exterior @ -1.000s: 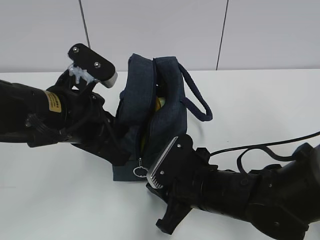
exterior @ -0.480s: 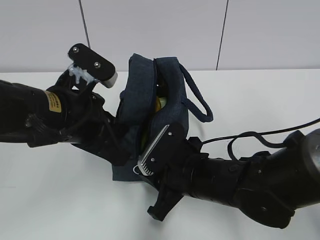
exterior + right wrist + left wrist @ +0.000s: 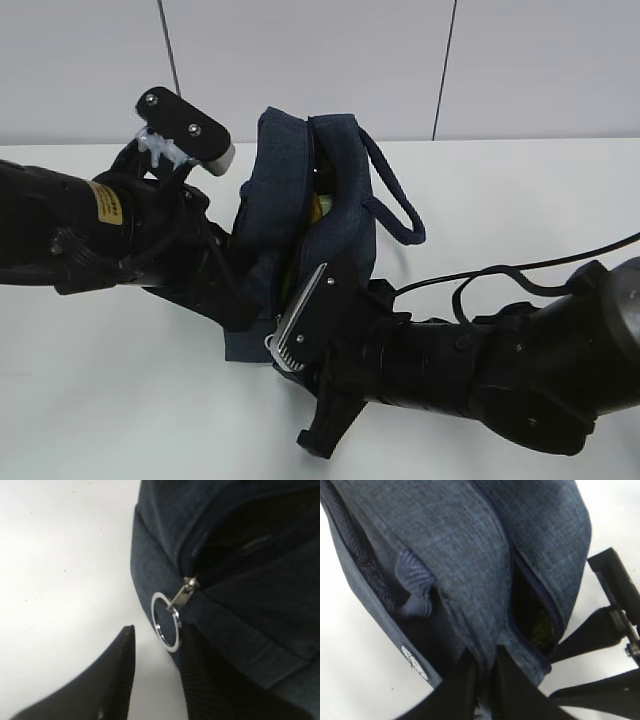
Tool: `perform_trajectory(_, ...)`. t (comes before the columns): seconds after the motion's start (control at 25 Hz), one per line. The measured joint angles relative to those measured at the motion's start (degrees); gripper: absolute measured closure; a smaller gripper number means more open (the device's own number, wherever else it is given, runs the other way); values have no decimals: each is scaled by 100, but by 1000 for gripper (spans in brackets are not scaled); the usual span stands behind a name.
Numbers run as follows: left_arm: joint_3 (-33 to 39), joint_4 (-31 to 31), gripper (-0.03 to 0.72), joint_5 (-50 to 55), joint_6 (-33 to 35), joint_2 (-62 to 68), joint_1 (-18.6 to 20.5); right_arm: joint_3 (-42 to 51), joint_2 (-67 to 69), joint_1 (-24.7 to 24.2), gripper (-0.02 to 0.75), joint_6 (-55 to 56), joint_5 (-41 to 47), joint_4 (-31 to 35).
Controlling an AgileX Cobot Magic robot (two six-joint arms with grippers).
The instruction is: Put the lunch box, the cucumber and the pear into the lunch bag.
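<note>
Both arms crowd the lunch bag [image 3: 305, 215] on the table. Right gripper [image 3: 155, 672] has slid in toward the ring pull [image 3: 166, 622], jaws apart; left gripper [image 3: 482, 690] pinches the bag's fabric. Zipping looks imminent.

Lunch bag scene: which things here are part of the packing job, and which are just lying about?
Part of the job:
- lunch bag, unzipped
- ring pull of its zipper
- something yellow and something green inside, too hidden to name
- left gripper, pinching the bag's fabric
- right gripper, open beside the pull

Lying about:
- nothing loose; only the white table and a black cable
</note>
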Motion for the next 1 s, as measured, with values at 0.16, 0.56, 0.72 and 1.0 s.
perform_trajectory(0.16,0,0,685,0,0,0,0,0,9,0,486,213,22,-290)
perform_trajectory(0.56,0,0,685,0,0,0,0,0,9,0,545,328,35,43)
perform_trajectory(0.72,0,0,685,0,0,0,0,-9,9,0,598,328,24,106)
perform_trajectory(1.0,0,0,685,-9,0,0,0,-9,9,0,737,335,13,106)
